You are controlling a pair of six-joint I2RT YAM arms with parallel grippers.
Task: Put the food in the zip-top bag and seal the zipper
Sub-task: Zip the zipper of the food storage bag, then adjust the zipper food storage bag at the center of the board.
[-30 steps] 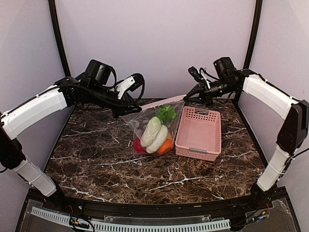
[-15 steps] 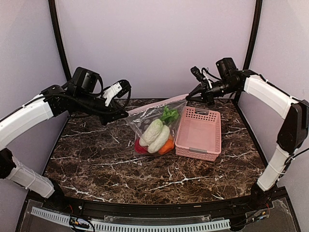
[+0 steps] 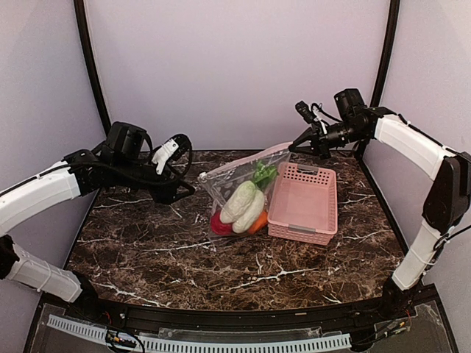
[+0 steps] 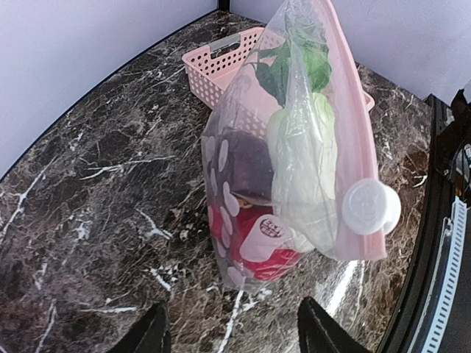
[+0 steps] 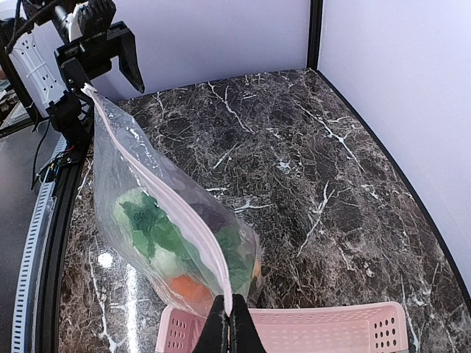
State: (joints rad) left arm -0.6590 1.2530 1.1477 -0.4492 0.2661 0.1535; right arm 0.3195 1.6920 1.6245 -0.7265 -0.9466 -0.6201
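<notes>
Surface: dark marble table (image 3: 147, 250) with white veins, pale lilac walls around it.
Right gripper (image 5: 229, 323): clenched on the upper corner of the bag (image 3: 239, 187), pinching the end of the zipper (image 5: 158, 184).
Right arm: rises at the table's right edge, forearm reaching left and back, wrist raised over the far end of the basket (image 3: 298, 234), fingers pointing left.
Left gripper (image 4: 232, 309): released, jaws spread wide, nothing between them, apart from the bag.
Left arm: comes in from the left, forearm about level over the table's left part, gripper low and aimed at the bag.
Bag: hangs slanted from the right fingers, lower end resting on the table just beside the basket's left wall.
Zipper: pinkish strip running as one line from the right fingers down to the free corner, which bears a white round tab (image 4: 372, 206); whether it is pressed shut I cannot tell.
Food: all inside the bag: leafy green (image 3: 263, 174) on top, white pieces (image 3: 243, 202) in the middle, dark red piece (image 4: 246, 165), red apple (image 4: 265, 246) and carrot (image 3: 257, 223) at the bottom.
Basket: pink, slotted, at the table's right rear.
</notes>
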